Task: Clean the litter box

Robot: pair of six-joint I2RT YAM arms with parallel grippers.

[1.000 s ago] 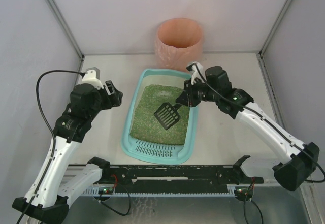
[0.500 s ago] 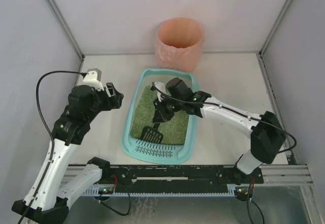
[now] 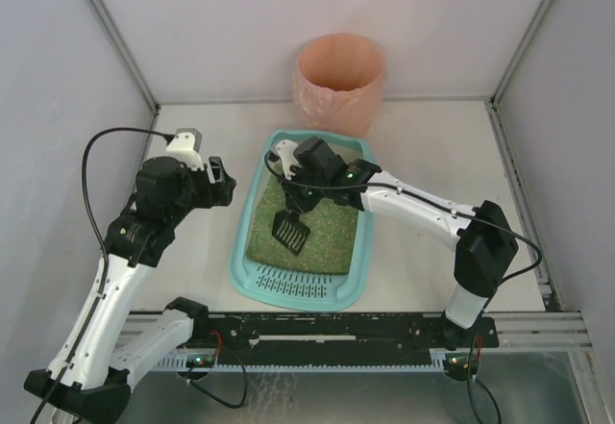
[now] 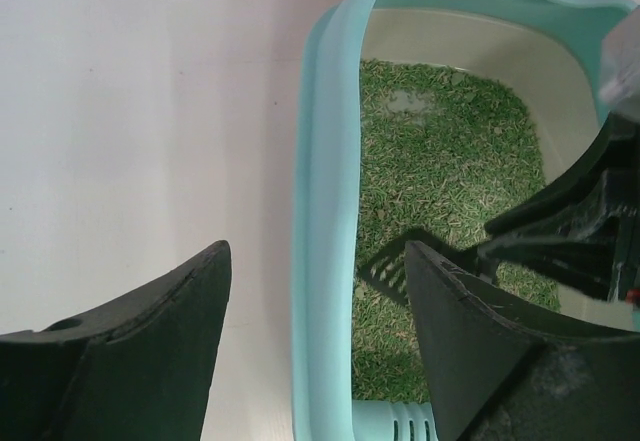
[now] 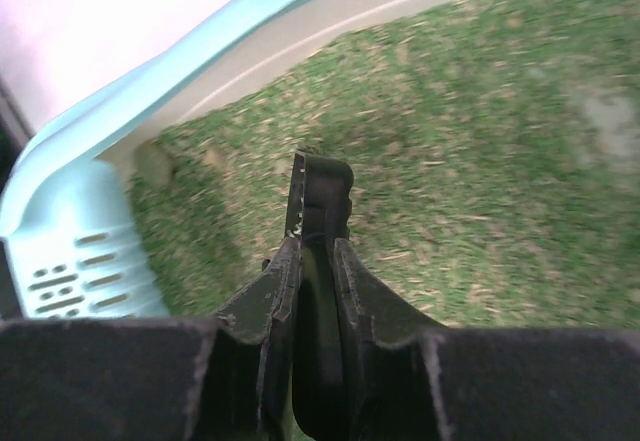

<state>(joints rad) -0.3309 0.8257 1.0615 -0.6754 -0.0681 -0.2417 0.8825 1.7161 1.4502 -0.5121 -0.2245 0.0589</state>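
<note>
1. The litter box (image 3: 242, 243) sits mid-way across the table (image 3: 432, 145), with its grate (image 3: 298, 286) at the near end.
2. The bin (image 3: 339, 83) stands behind the box.
3. The scoop (image 3: 288, 232) is in the box over the granules (image 3: 332, 232), in front of the right gripper (image 3: 302, 203).
4. The left gripper (image 3: 219, 182) hangs just left of the box.

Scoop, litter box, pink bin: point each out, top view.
scoop (image 3: 288, 232), top external view, slotted black head.
litter box (image 3: 300, 286), top external view, slotted grate at the near end.
pink-orange bin (image 3: 336, 105), top external view, front outer wall.
</note>
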